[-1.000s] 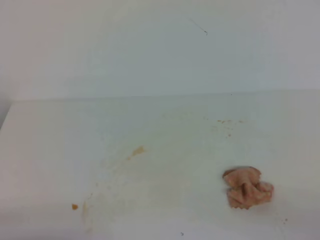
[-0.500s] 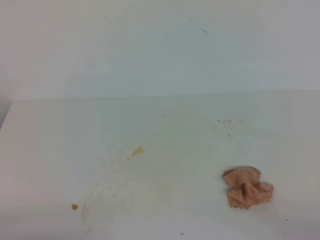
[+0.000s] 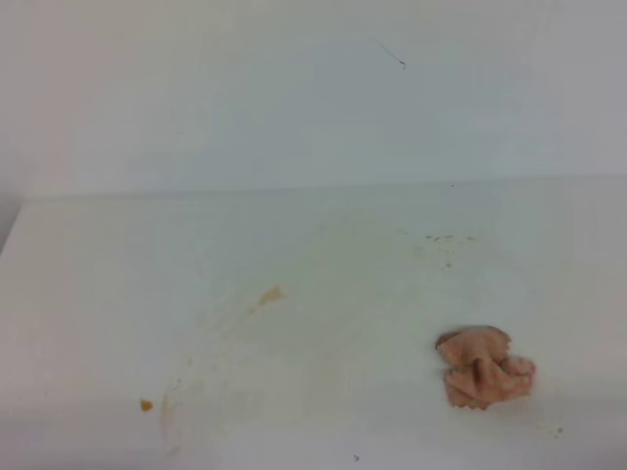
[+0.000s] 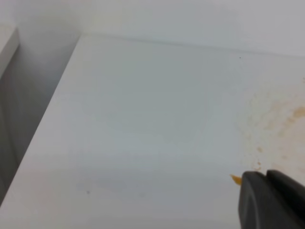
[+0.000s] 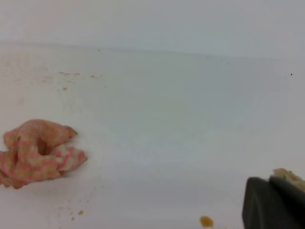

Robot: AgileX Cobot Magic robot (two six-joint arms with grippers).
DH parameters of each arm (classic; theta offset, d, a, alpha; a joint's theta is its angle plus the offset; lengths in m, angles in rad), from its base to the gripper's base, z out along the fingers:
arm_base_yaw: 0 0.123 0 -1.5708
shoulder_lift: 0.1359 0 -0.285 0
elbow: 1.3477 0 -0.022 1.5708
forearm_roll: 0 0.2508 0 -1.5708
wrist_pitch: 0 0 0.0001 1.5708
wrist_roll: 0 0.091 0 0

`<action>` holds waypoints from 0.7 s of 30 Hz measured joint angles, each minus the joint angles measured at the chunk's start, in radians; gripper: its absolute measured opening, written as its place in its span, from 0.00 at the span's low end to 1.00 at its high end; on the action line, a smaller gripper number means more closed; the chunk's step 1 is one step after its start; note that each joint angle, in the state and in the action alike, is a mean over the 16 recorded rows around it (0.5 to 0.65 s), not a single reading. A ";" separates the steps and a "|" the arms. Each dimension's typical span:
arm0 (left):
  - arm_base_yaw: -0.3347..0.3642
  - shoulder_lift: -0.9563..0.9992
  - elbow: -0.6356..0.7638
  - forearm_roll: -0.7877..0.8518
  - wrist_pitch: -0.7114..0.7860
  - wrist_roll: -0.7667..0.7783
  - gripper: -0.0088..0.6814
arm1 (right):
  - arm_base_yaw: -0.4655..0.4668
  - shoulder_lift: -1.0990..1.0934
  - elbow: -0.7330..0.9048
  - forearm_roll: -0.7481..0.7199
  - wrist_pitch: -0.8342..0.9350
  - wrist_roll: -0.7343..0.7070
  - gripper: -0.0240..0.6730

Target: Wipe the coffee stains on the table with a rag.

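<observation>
Only faint smears and a few tan specks of the coffee stains (image 3: 270,295) remain on the table (image 3: 88,294), so some wiping is probably left. The rag (image 3: 484,367) lies loose at the near right, held by nothing. The right gripper (image 5: 274,202) hangs closed and empty, well right of the rag; the left gripper (image 4: 271,198) hovers near the left specks, its grip state unclear.

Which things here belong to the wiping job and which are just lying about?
Belongs to the job:
- rag, crumpled on the table
- coffee stains: blotch, specks, faint smears
- right pincer, shut, holding nothing visible

Just there:
- white wall behind the table
</observation>
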 joint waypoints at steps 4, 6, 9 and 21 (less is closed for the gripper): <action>0.000 0.000 0.002 0.000 0.000 0.000 0.01 | 0.000 0.000 0.000 0.043 -0.013 -0.080 0.03; 0.000 0.002 0.005 0.000 0.000 0.000 0.01 | 0.000 0.000 0.000 0.051 -0.017 -0.090 0.03; 0.000 0.002 0.010 0.000 -0.002 0.000 0.01 | 0.000 -0.001 0.002 0.056 -0.024 -0.091 0.03; 0.000 0.005 0.015 0.000 -0.004 0.000 0.01 | 0.000 0.000 0.002 0.061 -0.038 -0.092 0.03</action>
